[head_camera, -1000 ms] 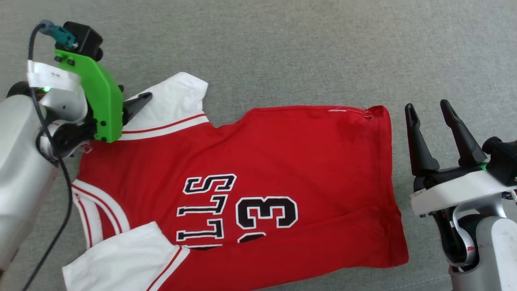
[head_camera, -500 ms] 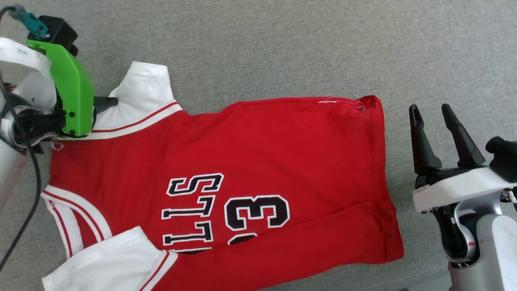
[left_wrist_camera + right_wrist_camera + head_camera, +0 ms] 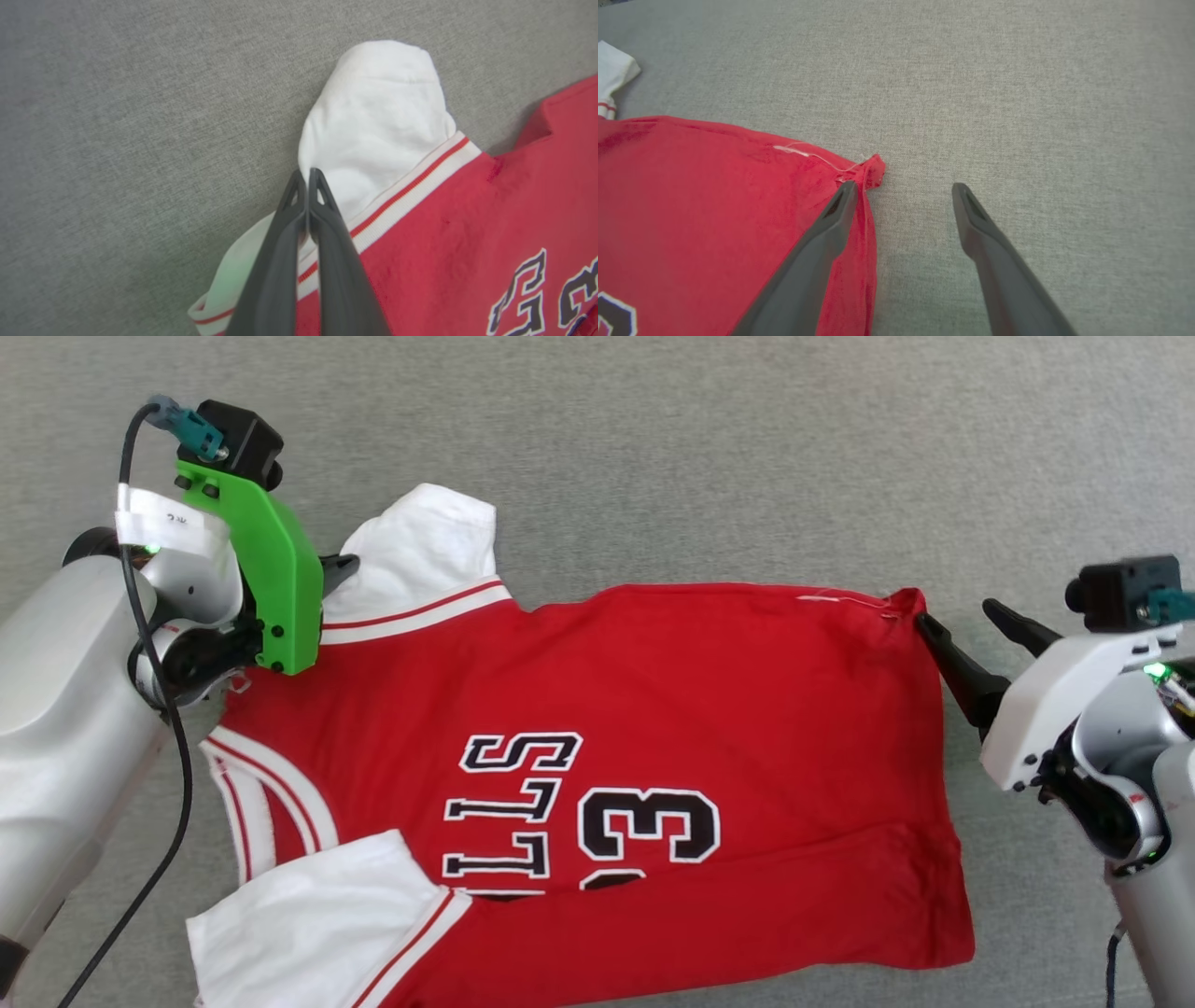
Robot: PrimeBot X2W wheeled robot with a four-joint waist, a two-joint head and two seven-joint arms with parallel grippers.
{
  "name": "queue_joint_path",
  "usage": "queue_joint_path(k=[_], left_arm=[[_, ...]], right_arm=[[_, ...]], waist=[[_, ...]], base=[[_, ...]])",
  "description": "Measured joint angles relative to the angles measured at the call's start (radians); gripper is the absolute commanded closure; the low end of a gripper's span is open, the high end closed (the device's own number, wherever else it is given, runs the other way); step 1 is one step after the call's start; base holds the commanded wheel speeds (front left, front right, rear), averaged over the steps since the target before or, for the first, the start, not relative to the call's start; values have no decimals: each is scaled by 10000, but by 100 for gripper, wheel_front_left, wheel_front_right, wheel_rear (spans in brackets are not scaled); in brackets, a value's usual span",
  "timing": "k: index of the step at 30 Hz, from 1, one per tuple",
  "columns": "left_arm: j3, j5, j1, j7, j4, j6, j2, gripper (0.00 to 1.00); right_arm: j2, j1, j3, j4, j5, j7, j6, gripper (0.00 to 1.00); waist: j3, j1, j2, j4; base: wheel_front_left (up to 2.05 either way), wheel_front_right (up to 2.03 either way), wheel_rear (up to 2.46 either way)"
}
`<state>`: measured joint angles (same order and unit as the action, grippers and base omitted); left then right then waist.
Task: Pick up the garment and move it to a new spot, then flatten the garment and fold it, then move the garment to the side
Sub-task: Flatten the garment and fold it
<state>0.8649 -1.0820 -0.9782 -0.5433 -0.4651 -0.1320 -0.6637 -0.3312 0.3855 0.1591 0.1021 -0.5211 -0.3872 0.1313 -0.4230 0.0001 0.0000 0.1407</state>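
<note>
The garment (image 3: 709, 700), a red T-shirt with white sleeves and black number print, lies spread on the grey surface with its collar toward the left. My left gripper (image 3: 347, 564) is shut on the garment at the edge of the far white sleeve (image 3: 378, 121), close to the striped trim; in the left wrist view its fingers (image 3: 307, 172) press together on the cloth. My right gripper (image 3: 954, 613) stands open at the far hem corner (image 3: 873, 168). One finger lies over the red hem and the other over bare grey fabric, as the right wrist view (image 3: 904, 185) shows.
A grey woven surface (image 3: 709, 448) stretches beyond the garment and to its right. A black cable (image 3: 177, 775) hangs from the left wrist camera past the collar. The near white sleeve (image 3: 317, 924) lies folded over the shirt's lower left.
My right gripper has swung in from beside the garment to its far hem corner, still open. The left gripper has shut on the sleeve.
</note>
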Motion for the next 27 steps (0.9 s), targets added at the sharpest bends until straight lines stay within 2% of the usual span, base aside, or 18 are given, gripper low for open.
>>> queue_joint_path(k=[7, 14, 15, 16, 18, 23, 27], left_arm=[[167, -2, 82, 633, 332, 0, 75, 100], [380, -2, 98, 1091, 610, 0, 134, 100], [420, -4, 103, 1154, 635, 0, 173, 100], [441, -13, 109, 1223, 667, 0, 199, 100], [487, -33, 123, 1331, 721, 0, 226, 100], [575, -109, 198, 1611, 738, 0, 217, 100], [583, -117, 358, 2100, 817, 0, 125, 100]], right_arm=[[-918, 1047, 989, 629, -742, -2309, 0, 0], [-1283, 1786, 1682, 1902, -1283, -4357, 0, 0], [-1329, 1885, 1707, 2067, -1358, -4717, 0, 5], [-1350, 1976, 1716, 2128, -1411, -4949, 0, 54], [-1358, 2124, 1728, 2217, -1559, -5381, 0, 100], [-1430, 2240, 1705, 2161, -1691, -5492, -2, 100], [-1358, 2228, 1450, 1858, -1689, -4972, 0, 100]], waist=[[328, -1, 0, -651], [231, 0, 0, -1086], [204, -1, 0, -1135], [186, -1, 0, -1171], [143, -1, 0, -1247], [185, 0, 0, -1297], [411, -1, 0, -1296]], base=[[0, 0, 0], [0, 0, 0], [0, 0, 0], [0, 0, 0], [0, 0, 0], [0, 0, 0], [0, 0, 0]])
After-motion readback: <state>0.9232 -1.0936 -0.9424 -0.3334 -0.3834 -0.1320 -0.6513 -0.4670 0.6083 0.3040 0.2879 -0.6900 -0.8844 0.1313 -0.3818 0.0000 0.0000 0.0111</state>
